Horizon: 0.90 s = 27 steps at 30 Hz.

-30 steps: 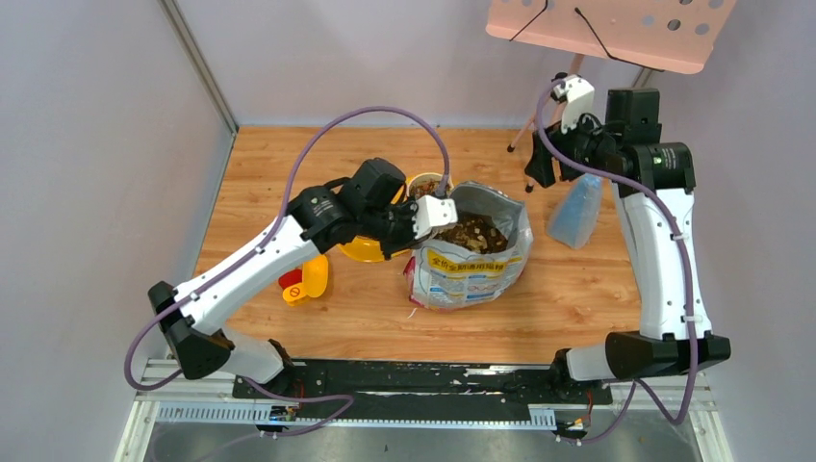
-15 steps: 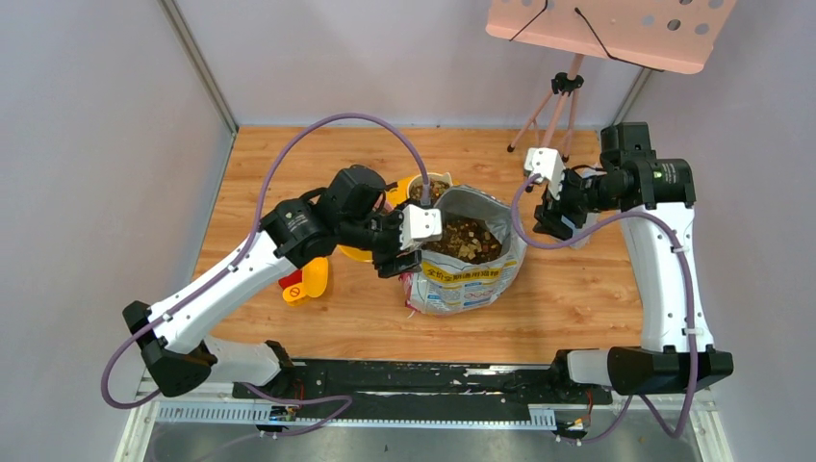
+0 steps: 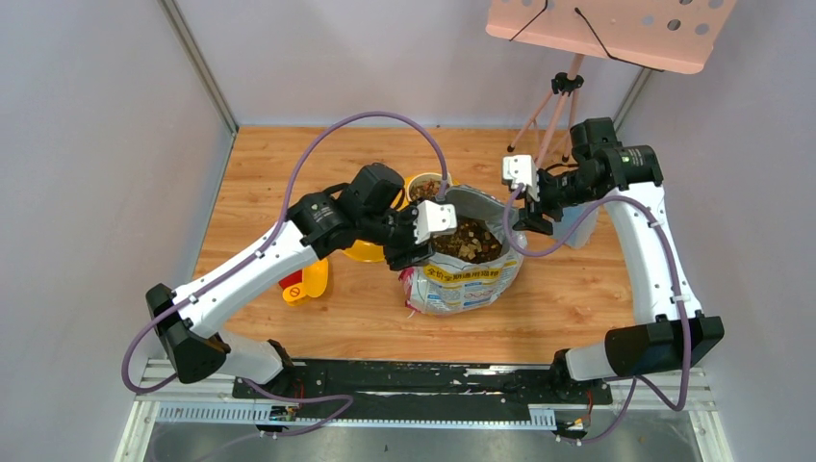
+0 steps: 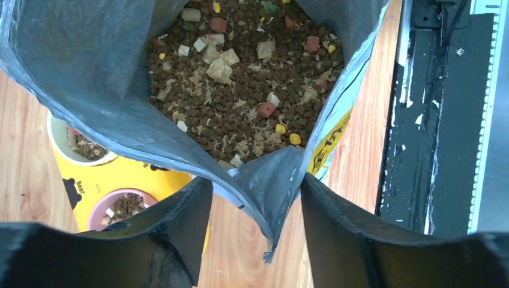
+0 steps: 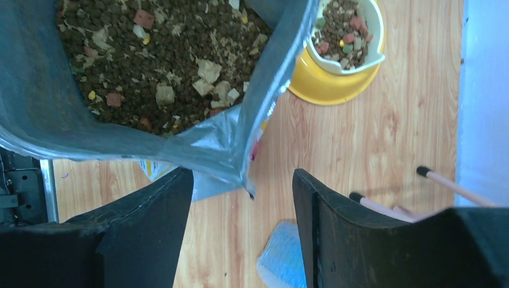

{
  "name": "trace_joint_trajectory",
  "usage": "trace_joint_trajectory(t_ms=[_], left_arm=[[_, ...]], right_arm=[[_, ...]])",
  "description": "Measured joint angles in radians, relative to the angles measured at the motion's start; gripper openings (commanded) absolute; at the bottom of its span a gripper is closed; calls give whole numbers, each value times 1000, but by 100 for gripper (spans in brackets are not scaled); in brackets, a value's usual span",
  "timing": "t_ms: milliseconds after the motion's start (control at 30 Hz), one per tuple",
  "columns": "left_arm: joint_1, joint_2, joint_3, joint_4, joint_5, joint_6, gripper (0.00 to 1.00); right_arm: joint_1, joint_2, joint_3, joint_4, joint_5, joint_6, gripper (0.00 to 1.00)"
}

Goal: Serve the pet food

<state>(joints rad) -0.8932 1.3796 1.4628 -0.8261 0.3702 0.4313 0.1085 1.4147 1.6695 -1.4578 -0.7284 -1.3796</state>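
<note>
The pet food [image 4: 246, 90] is a heap of brown kibble with pale, pink and yellow bits inside an open foil bag [image 3: 467, 279] standing mid-table. My left gripper [image 4: 255, 201] is open at the bag's left rim, and a silver corner of the bag [image 4: 270, 198] hangs between its fingers. My right gripper [image 5: 243, 189] is open at the bag's right rim [image 5: 228, 150], whose corner dips between its fingers [image 5: 150, 228]. From above, the left gripper [image 3: 406, 252] and the right gripper [image 3: 527, 214] flank the bag's mouth. More pet food [image 5: 345, 27] lies in a white bowl.
A yellow feeder stand [image 4: 120, 177] with a white bowl [image 4: 63, 138] and a pink bowl [image 4: 120, 207] sits behind the bag's left side. A yellow scoop [image 3: 308, 279] lies at the left. A blue pouch [image 5: 285, 258] and tripod legs [image 5: 444, 183] are at the right.
My left gripper has opened at the bag's left rim. The right arm has swung from the back right to the bag's right rim.
</note>
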Motion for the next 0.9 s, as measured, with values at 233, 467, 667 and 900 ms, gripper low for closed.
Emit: trace_joint_trajectory(t_ms=[233,467,667,900], left_arm=[[-1,-3,-3,-2,-14,16,16],[19,-6,-10,-14,-25,50,0],[126,-68,-46,-71,37,137,0],[268,-114,-93,-78,163,180,0]], right_arm=[[69,9,-1,-9,-3,-33,19],[78,50,42,-43,44,-36,0],[-38,44,54,-79,55,-44,0],[-90,-9,-3,-134,-61,-19,0]])
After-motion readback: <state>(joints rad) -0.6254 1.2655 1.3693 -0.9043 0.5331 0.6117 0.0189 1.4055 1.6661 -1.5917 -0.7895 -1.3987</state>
